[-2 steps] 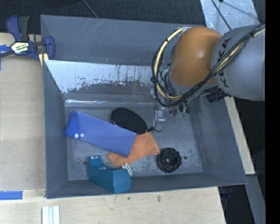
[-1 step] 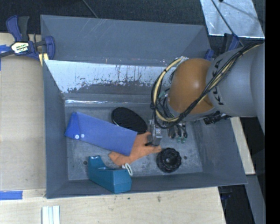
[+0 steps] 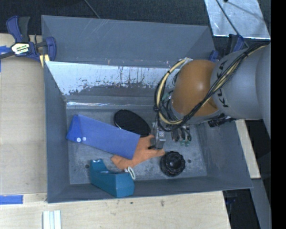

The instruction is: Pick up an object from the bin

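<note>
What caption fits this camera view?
Gripper low over an orange floppy thing beside a blue flat pack in the grey bin.

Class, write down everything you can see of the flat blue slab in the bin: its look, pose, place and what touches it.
The blue slab is a flat rectangle, plain matte periwinkle, with two small white dots near its left corner. It lies on the left half of the floor of the bin, slanting down toward the right. Its right end seems to overlap the orange thing; the black oval thing sits against its upper edge. The gripper is just beyond its right end.
</note>
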You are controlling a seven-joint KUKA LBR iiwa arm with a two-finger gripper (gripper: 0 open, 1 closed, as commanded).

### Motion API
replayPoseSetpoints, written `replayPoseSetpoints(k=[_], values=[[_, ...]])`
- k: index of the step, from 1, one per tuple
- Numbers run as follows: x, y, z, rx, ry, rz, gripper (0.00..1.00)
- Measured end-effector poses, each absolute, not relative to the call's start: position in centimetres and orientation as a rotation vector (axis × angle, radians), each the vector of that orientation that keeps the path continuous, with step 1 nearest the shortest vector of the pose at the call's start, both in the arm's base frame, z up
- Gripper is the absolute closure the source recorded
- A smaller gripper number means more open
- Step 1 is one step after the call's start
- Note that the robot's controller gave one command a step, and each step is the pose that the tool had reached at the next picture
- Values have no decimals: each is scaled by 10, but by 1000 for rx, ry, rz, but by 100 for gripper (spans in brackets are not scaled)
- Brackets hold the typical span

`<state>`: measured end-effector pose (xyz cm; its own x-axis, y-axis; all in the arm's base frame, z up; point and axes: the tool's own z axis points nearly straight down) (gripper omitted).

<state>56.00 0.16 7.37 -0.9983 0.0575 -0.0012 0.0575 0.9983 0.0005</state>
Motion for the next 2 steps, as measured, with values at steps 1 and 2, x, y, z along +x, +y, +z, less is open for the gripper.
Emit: replayPoseSetpoints(k=[1, 2], values=[[588, -13, 274, 190, 3134, 0, 100], [590, -14, 290, 197, 3132, 0, 100]])
